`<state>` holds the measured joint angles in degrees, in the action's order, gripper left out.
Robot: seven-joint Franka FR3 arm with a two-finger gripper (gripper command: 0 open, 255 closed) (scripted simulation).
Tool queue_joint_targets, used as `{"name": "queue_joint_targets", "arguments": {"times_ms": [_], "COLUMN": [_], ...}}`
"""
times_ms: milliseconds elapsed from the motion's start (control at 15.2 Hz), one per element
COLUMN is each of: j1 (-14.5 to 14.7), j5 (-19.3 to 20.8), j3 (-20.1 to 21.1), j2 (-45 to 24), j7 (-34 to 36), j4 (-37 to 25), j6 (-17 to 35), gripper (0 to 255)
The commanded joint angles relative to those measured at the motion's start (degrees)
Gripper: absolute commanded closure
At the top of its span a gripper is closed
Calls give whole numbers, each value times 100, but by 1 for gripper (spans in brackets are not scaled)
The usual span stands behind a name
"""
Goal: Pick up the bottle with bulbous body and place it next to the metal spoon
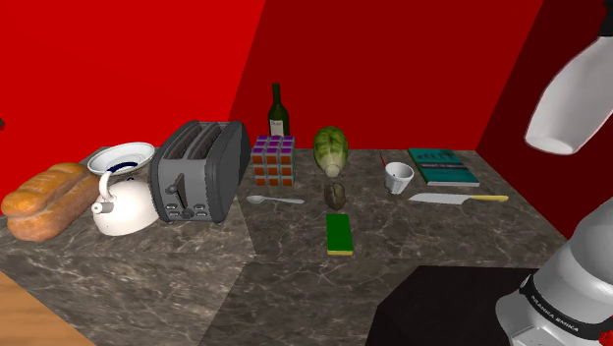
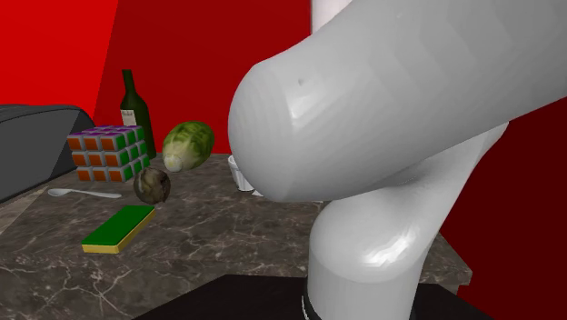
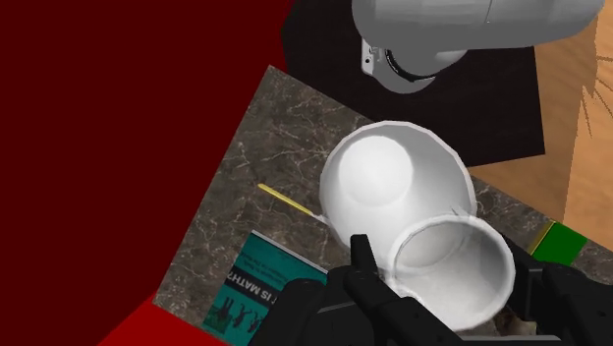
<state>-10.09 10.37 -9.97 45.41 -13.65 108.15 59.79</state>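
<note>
The small, dark, round thing (image 1: 336, 194) sat on the marbled surface (image 1: 442, 236), between the green leafy head (image 1: 331, 147) behind it and the green and yellow sponge (image 1: 340, 234) in front. It was apart from both, and nothing gripped it. The spoon (image 1: 275, 200) lay near it toward the shoulder view's left, bowl end pointing at the toaster (image 1: 199, 169), with a clear gap between spoon and round thing. A tall wine bottle (image 1: 278, 110) stood upright by the red wall, just behind the colour cube (image 1: 273, 160). The white cup (image 1: 398, 177) stood upright beside the teal book (image 1: 443, 167), with a thin red stick (image 1: 383, 158) leaning out of it; I couldn't make out anything else inside. A white kettle (image 1: 123, 204) stood between the loaf (image 1: 44, 201) and the toaster, with a white, blue-marked dish (image 1: 123, 157) behind it. The knife (image 1: 457, 199) lay in front of the book. The arm (image 1: 575, 93) was raised well above all this. In the wrist view the jaws stood apart, holding the white, bulbous bottle between them.
</note>
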Motion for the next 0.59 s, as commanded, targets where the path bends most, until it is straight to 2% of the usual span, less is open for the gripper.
{"name": "queue_joint_targets", "arguments": {"times_ms": [0,528], "j1": [6,96], "j5": [-174,-906], "j3": [179,1009], "j2": [-14,-312], "j7": [232,1239], "j4": [147,650], "j6": [131,861], "gripper": [255,255]}}
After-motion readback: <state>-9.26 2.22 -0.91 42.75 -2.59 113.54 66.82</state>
